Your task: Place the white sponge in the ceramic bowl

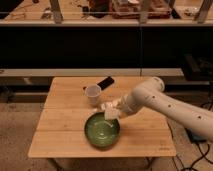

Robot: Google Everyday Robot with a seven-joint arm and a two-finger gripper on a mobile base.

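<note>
The green ceramic bowl [102, 132] sits on the wooden table [65, 135] near the front middle. My gripper [113, 112] reaches in from the right on a white arm [165, 102] and hangs just above the bowl's far right rim. It is shut on the white sponge [110, 115], a small pale block at its tip. The sponge is over the rim, above the bowl and not resting in it.
A small white cup [93, 94] stands behind the bowl. A whitish segmented bar [101, 107] lies between cup and gripper, partly hidden. A black flat object [104, 82] lies at the table's back. A dark shelf unit stands behind the table.
</note>
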